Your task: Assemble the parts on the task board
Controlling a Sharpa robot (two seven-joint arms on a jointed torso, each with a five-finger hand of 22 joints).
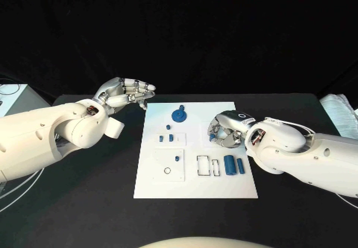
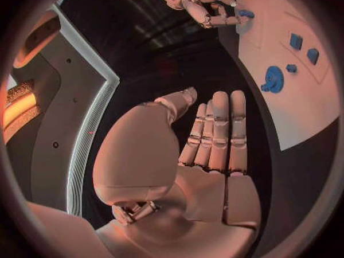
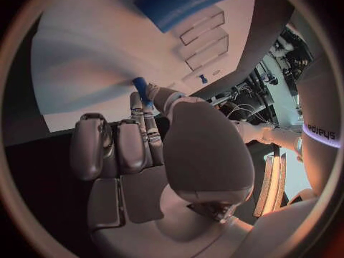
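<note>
The white task board (image 1: pixel 195 181) lies in the middle of the black table. On it are a round blue part (image 1: pixel 179 114), two small square blue parts (image 1: pixel 166 138), a tiny blue piece (image 1: pixel 177 158) and two blue cylinders (image 1: pixel 234 165) beside rectangular recesses (image 1: pixel 204 164). My right hand (image 1: pixel 226 129) hovers over the board's right edge and pinches a small blue part (image 3: pixel 141 90) between thumb and fingertips. My left hand (image 1: pixel 123 93) hangs above the table off the board's far left corner, fingers partly open and holding nothing (image 2: pixel 215 137). The left wrist view also shows the round blue part (image 2: pixel 273 78).
A white box (image 1: pixel 18 101) stands at the table's left edge and pale cloth (image 1: pixel 343 111) lies at the right edge. Cables run under my left arm. Bare black table surrounds the board.
</note>
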